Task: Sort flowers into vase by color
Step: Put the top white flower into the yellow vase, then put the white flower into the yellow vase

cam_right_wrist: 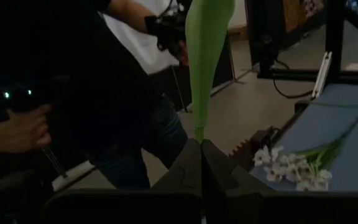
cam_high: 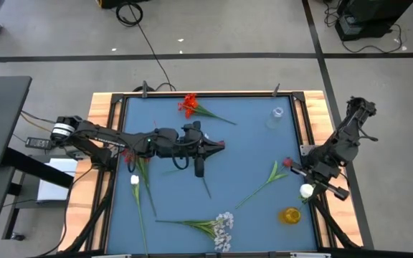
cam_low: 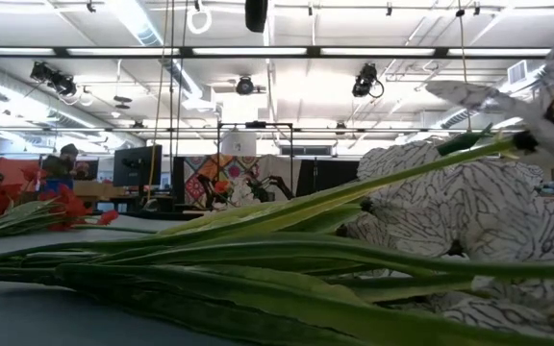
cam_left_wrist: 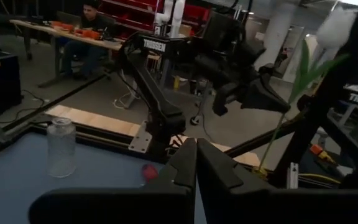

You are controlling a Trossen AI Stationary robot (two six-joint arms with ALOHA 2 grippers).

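My right gripper (cam_high: pixel 311 183) is at the table's right edge, shut on a white-bud flower (cam_high: pixel 306 190), whose bud also shows in the left wrist view (cam_left_wrist: pixel 340 25). My left gripper (cam_high: pixel 219 145) is shut and empty above the table's middle. A dark red bud (cam_high: pixel 287 163) lies on the mat on its long stem. A red bloom (cam_high: pixel 189 105) lies at the far side. Another white bud (cam_high: pixel 134 180) and red blooms (cam_high: pixel 127 155) lie at the left. A spray of tiny white blossoms (cam_high: pixel 222 229) lies at the near edge. My right gripper pinches the flower between its two fingers at a green leaf or stem (cam_right_wrist: pixel 199 127), which rises straight out from the fingertips. The flower is lifted clear of the table, and its stem (cam_left_wrist: pixel 300 74) slants up to the white bud.
A clear glass jar (cam_high: pixel 276 117) stands at the far right and a yellow vase (cam_high: pixel 290 215) at the near right. A person (cam_right_wrist: pixel 73 93) stands beyond the table's near edge. A wooden frame (cam_high: pixel 99 115) borders the blue mat.
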